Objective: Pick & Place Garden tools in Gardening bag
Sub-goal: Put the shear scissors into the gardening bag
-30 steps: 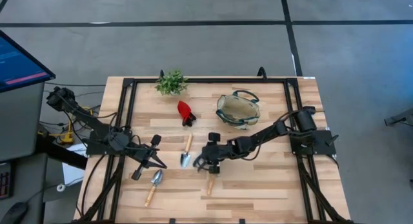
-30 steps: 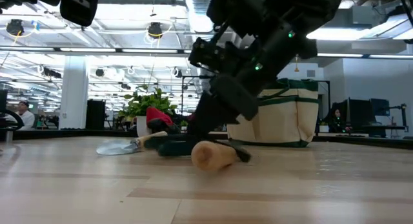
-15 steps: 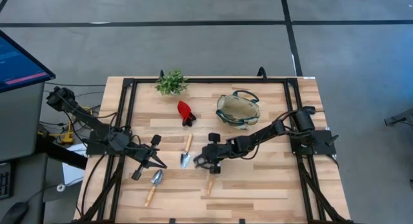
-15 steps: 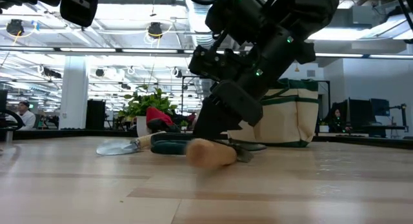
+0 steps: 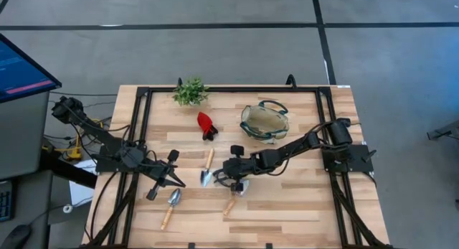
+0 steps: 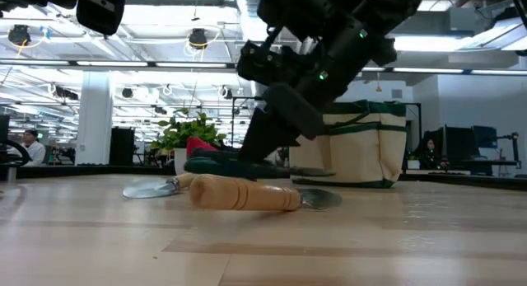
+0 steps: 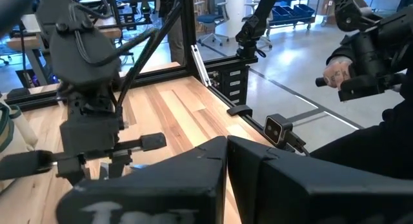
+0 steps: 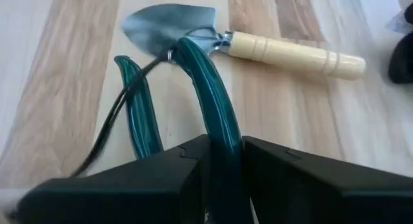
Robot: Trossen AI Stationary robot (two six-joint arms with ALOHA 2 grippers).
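Note:
My right gripper (image 5: 231, 179) is at mid-table, shut on the dark green-handled pruners (image 6: 216, 164). A trowel (image 8: 171, 27) with a wooden handle lies on the table just beyond them. Another wooden-handled tool (image 5: 230, 205) lies on the table by the gripper, toward the near edge. A third trowel (image 5: 171, 205) lies at the near left, and a red-and-black tool (image 5: 206, 125) farther back. The beige gardening bag (image 5: 264, 122) stands open at the far right. My left gripper (image 5: 176, 180) hovers shut at the left and holds nothing. My right gripper pinches one green handle (image 8: 218, 124) of the pruners between its two fingers. The other handle (image 8: 139, 121) stays free beside them. The fingers slant down from the table's right, and the held handle runs on ahead of them. The pruners hang about level, just clear of the table.
A green potted plant (image 5: 190, 91) stands at the far edge, left of the bag. A black frame (image 5: 140, 127) runs along the table's sides. A monitor (image 5: 21, 66) stands off the table's left. Bare wood lies toward the near right.
My right gripper has shut on the pruner handle and risen a little, lifting the pruners off the table. The wooden-handled tool beside it has been knocked round: its handle has swung toward the table's left and now lies slanted.

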